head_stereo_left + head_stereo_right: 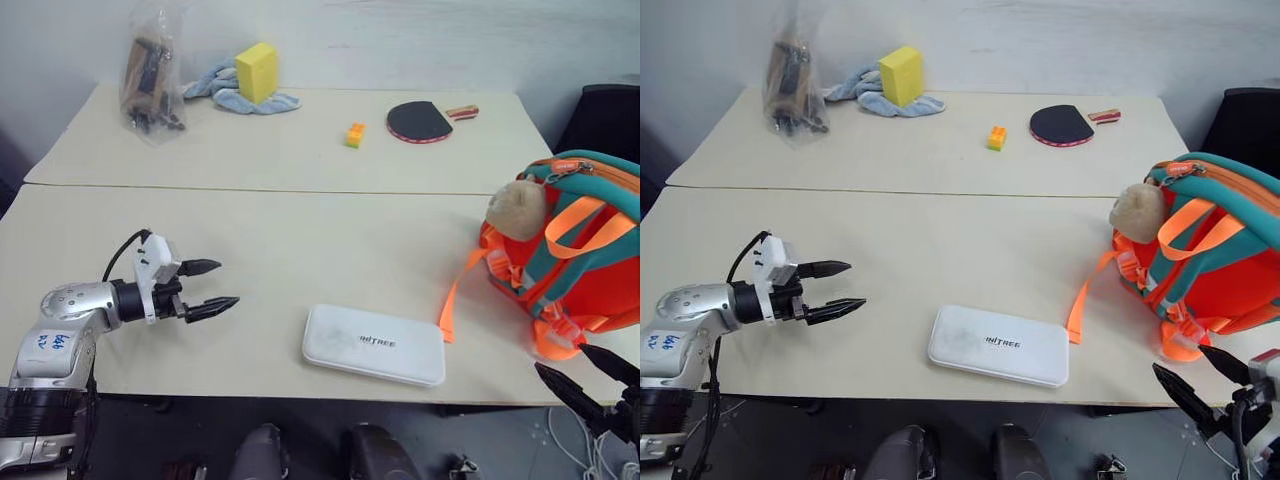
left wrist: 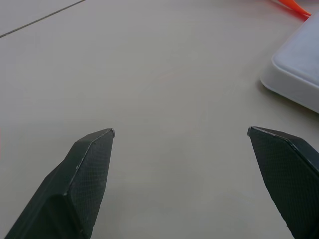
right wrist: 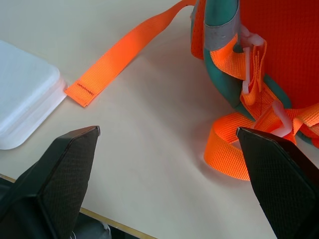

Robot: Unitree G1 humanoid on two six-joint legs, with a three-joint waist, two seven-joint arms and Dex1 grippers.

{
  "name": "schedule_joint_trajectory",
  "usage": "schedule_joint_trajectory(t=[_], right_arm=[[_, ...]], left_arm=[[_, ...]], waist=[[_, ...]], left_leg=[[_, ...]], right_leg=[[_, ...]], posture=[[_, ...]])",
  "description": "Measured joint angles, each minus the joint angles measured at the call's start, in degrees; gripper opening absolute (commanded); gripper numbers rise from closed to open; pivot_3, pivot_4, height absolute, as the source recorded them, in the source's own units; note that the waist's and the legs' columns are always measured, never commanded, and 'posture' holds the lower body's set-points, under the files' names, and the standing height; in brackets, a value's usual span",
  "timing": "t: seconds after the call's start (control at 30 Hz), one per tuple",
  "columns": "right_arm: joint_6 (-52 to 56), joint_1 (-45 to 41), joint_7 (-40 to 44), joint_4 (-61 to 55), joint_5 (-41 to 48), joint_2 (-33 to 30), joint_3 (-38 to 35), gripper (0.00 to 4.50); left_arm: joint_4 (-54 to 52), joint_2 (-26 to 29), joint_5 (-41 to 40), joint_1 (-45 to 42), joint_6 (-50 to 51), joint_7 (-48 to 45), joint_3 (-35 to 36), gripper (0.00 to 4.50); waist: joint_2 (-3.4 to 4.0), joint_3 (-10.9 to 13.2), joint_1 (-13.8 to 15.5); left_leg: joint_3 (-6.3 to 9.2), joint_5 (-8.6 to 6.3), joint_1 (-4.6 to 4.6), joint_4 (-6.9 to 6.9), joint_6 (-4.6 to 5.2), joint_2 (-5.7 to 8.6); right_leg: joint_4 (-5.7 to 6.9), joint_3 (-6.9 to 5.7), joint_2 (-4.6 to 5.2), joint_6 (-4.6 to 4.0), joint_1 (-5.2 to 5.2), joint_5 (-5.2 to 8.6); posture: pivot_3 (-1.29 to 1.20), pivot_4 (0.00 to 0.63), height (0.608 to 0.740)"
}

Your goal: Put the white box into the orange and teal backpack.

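Left hand: the left hand (image 1: pixel 205 287) hovers over the pale beige tabletop (image 1: pixel 300 240) with its two black fingers spread wide and nothing between them; released.
Right hand: the right hand (image 1: pixel 1196 379) sits at the near tabletop edge, fingers likewise spread and empty; released.
White box: the flat white rectangular box with rounded corners and small grey lettering (image 1: pixel 374 343) lies flat on the tabletop, off to the right of the left hand and apart from it; in the right wrist view its corner (image 3: pixel 22 94) shows beside that hand's left finger.
Backpack: the small rounded orange and teal backpack with a beige plush charm (image 1: pixel 577 248) rests just beyond the right hand; its loose orange webbing strap (image 3: pixel 117 57) trails toward the box, its end close to the box's corner.
Backpack opening: I cannot tell from here whether the zip is open.
Step in hand: likely the approach before any grasp; box untouched, nothing packed.
Next move: probably the left hand travels rightward to the box and takes it by a long edge; the right hand may need to steady or open the backpack.
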State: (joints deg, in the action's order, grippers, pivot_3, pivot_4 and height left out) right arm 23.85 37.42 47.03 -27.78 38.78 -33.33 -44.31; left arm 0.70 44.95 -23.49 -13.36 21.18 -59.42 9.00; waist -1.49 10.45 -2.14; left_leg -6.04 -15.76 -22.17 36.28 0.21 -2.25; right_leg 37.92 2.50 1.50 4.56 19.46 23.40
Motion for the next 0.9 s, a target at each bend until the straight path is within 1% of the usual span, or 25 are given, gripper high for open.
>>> schedule_joint_trajectory(t=[0.2,0.5,0.67,0.7,0.77,0.8,0.9], right_arm=[[0.0,-0.5,-0.3,0.0,-0.4,0.0,0.7,4.48],[0.1,-0.9,-0.4,0.0,-0.6,-0.1,0.7,4.48],[0.2,-1.2,0.3,0.0,-0.9,-2.7,0.7,4.48],[0.3,-1.2,0.7,0.0,-0.9,-3.4,0.7,4.31],[0.5,-1.0,2.5,-0.1,-0.9,-5.4,0.8,3.87],[0.5,-0.9,3.6,-0.1,-1.0,-6.4,1.0,3.55],[0.4,-0.7,6.9,-1.0,-2.1,-9.8,3.0,2.52]], left_arm=[[0.6,-0.4,2.6,0.0,-2.5,1.1,-1.4,4.50],[0.6,-0.7,2.7,-0.5,-0.8,1.5,-1.6,4.50],[0.6,-0.7,2.7,-2.4,0.5,0.7,-2.9,4.50],[0.8,-0.7,2.8,-3.2,0.5,0.2,-3.7,4.50],[1.3,-0.8,2.9,-5.3,0.2,-2.1,-5.8,4.11],[1.4,-0.8,2.8,-6.1,0.2,-3.6,-6.8,3.90],[1.3,-0.8,2.2,-8.6,0.5,-8.6,-10.2,3.01]], waist=[[0.00,0.0,0.4],[0.00,0.0,0.4],[0.00,0.0,0.4],[0.00,0.0,0.4],[0.00,0.0,0.5],[0.00,0.0,0.5],[0.00,0.0,0.5]], left_leg=[[0.00,-0.01,-0.01,0.00,0.01,0.00],[0.00,0.00,-0.01,0.00,0.00,0.00],[0.00,0.00,-0.01,0.02,0.00,0.00],[0.00,0.00,-0.01,0.02,-0.01,0.01],[-0.01,0.02,-0.01,0.03,-0.03,0.02],[-0.01,0.04,-0.02,0.03,-0.07,0.02],[-0.02,0.05,-0.02,0.04,-0.08,0.03]], right_leg=[[-0.01,0.00,0.01,0.00,0.01,0.00],[-0.01,0.00,0.00,0.00,0.01,0.00],[0.00,0.00,0.00,0.00,0.00,0.00],[0.00,0.00,0.00,0.00,0.00,0.00],[0.00,0.00,-0.01,0.00,-0.01,0.00],[-0.01,0.00,-0.02,0.00,0.00,0.00],[-0.01,0.01,-0.02,0.00,0.00,0.00]], posture=[[0.00,0.150,0.740],[0.00,0.150,0.740],[0.00,0.150,0.740],[0.00,0.150,0.740],[0.00,0.150,0.740],[0.00,0.150,0.740],[0.00,0.150,0.740]])
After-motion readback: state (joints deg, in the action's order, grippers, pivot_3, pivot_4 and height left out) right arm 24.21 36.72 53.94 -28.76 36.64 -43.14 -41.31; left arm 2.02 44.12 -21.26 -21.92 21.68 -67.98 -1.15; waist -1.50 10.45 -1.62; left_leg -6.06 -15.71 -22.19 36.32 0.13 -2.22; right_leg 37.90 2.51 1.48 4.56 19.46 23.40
